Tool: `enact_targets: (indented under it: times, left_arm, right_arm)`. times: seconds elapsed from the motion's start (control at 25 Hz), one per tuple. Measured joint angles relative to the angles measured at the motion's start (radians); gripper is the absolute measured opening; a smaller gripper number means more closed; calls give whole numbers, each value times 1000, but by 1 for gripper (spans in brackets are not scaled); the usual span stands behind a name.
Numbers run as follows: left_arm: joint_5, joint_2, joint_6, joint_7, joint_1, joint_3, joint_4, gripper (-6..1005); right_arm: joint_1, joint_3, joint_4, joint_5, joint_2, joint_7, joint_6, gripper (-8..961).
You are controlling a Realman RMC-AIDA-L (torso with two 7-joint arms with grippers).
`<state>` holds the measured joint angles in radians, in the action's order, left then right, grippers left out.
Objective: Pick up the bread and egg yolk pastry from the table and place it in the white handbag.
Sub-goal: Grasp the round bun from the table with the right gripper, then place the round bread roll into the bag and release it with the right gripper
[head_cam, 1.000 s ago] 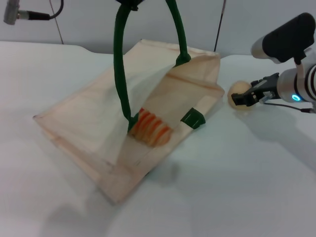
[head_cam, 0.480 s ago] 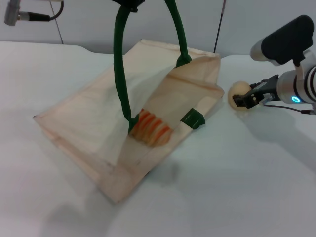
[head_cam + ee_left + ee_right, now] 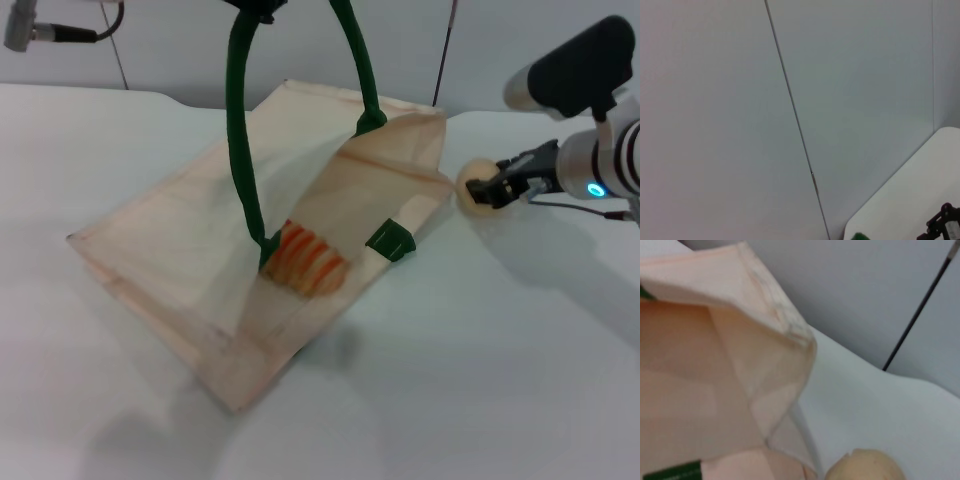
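Note:
The white handbag (image 3: pixel 200 250) lies tilted on the table, its dark green handles (image 3: pixel 240 150) pulled up to my left gripper (image 3: pixel 256 8) at the top edge of the head view. The bread (image 3: pixel 310 262), orange and cream striped, lies inside the bag's open mouth. My right gripper (image 3: pixel 492 188) is closing on the egg yolk pastry (image 3: pixel 474 186), a small beige ball, just right of the bag's upper corner. In the right wrist view the pastry (image 3: pixel 865 469) sits close by the bag's open mouth (image 3: pixel 715 365).
The white table (image 3: pixel 480 360) spreads in front and to the right of the bag. A grey wall with a thin dark cable (image 3: pixel 445 50) stands behind. A second green handle tab (image 3: pixel 390 240) lies at the bag's mouth.
My right gripper has closed in on the pastry and moved it a little left and up, toward the bag's corner. The bag and bread have not moved.

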<state>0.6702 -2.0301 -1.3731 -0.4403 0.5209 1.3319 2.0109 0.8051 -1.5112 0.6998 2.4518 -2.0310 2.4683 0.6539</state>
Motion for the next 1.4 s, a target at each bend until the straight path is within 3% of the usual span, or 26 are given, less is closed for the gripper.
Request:
enact_targets:
  times: [0.4,0.64,0.88,1.12,1.4]
  left_arm:
    - [-13,1,0,-1,-7,-5,-3,110]
    - [-40,2,-1,4,-9,-16,-3,110]
    - [-66,2,-1,5,-11,-20,-15,109]
    - [-65,1,-1,3,-11,-28,-26,109]
    - [-54,1,0,5,-4,-18,-30,109]
  right_arm:
    - [-103,14,215,8,4,11,103,433]
    - [-196,93,360,58,3,12,205,382]
    - [-278,65,536,37,-2,12,325,370]
    - [-280,-61,575,-41,-4,13,343,371]
    - [-194,-185,502,-93,-4,14,260,348]
